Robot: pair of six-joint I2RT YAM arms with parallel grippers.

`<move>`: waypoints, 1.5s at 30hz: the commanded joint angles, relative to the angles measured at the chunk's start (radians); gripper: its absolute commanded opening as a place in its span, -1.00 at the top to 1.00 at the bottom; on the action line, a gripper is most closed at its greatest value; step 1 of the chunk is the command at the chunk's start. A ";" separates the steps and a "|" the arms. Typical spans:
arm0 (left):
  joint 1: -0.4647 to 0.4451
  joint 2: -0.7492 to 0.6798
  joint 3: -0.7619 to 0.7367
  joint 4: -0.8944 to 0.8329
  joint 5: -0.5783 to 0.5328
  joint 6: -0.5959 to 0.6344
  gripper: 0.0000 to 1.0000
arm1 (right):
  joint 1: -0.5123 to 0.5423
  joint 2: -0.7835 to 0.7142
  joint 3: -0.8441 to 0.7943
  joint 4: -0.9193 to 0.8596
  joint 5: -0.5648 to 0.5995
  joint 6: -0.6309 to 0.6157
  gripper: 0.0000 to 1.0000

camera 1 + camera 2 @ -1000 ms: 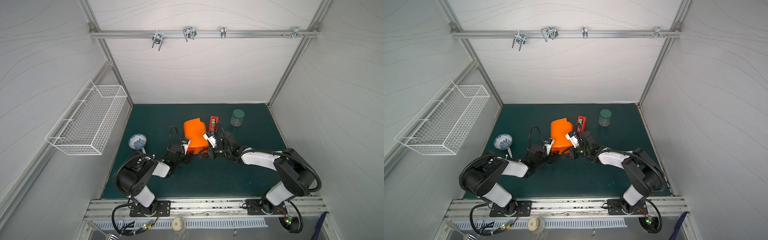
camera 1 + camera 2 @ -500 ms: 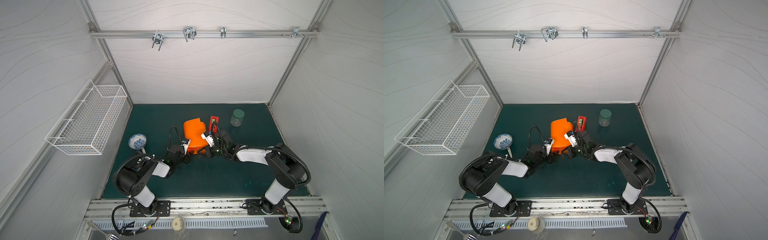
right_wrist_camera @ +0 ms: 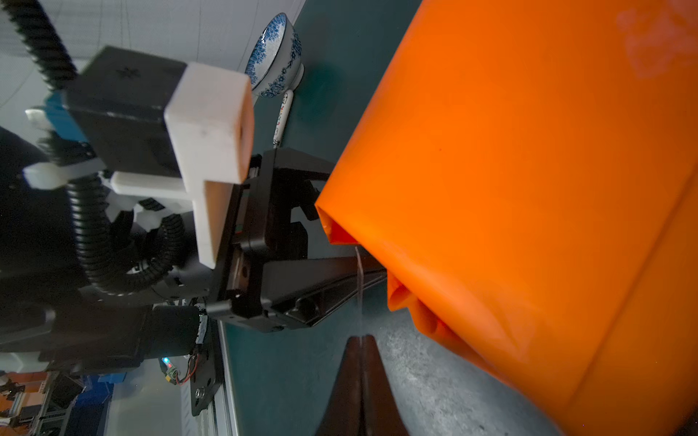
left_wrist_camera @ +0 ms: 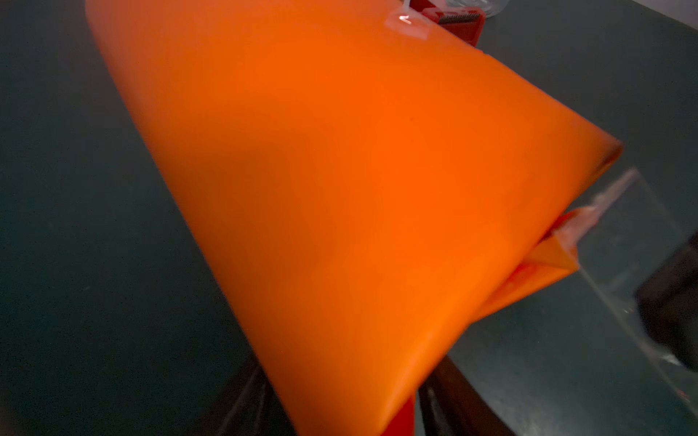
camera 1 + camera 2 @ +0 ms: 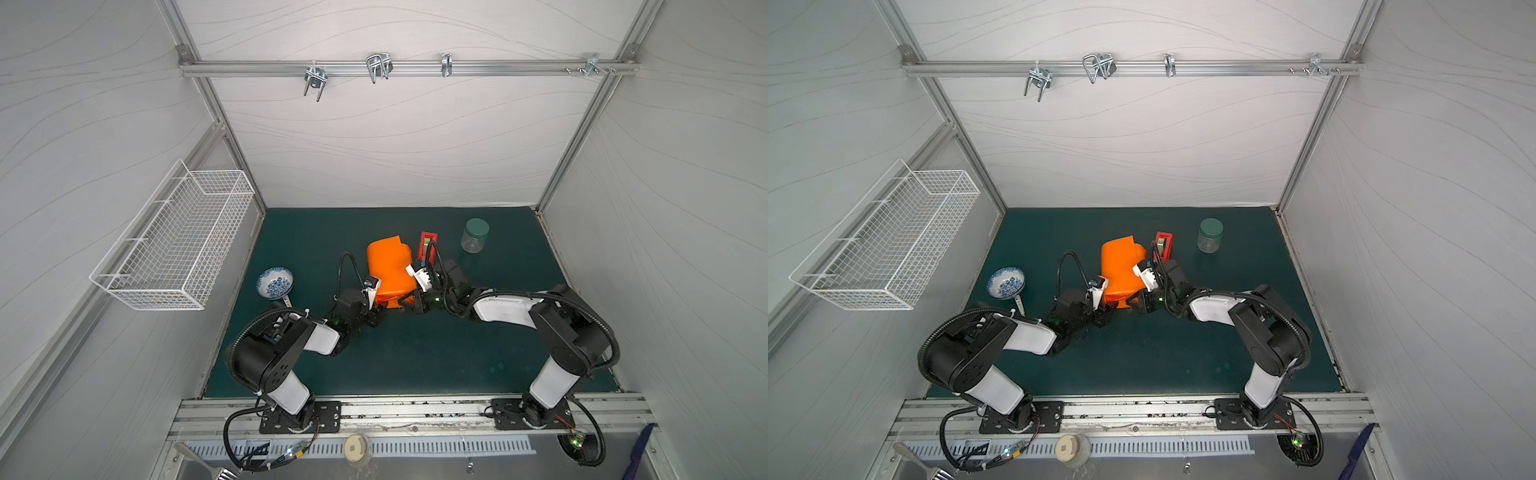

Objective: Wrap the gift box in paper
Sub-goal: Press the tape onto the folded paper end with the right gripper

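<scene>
The right arm's elbow has drawn inward; the paper [image 5: 390,270] — hiding the gift box — lies mid-surface [image 5: 415,357] as before; left fingers [image 3: 321,271] clamp its near end, while right fingers [image 3: 351,385], together, pinch a clear tape strip [image 4: 600,204] stuck to its flap.

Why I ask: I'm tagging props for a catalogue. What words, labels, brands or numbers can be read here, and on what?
No text can be read in any view.
Tape dispenser: green label patch, too small to read.
Spoon handle: small red and dark marks, too blurred to read.
Bowl: blue pattern only, no lettering.
</scene>
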 commanded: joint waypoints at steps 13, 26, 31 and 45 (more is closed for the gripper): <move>0.007 0.003 0.027 0.030 0.004 -0.006 -0.19 | -0.012 0.030 0.001 -0.010 0.022 -0.004 1.00; 0.007 0.002 0.026 0.030 0.006 -0.007 -0.19 | -0.012 0.037 0.015 -0.013 0.037 0.006 1.00; 0.007 0.003 0.026 0.032 0.006 -0.009 -0.19 | -0.012 0.043 0.023 -0.013 0.042 0.012 1.00; 0.008 0.003 0.025 0.033 0.008 -0.007 -0.18 | -0.014 0.039 0.036 -0.011 0.046 0.021 1.00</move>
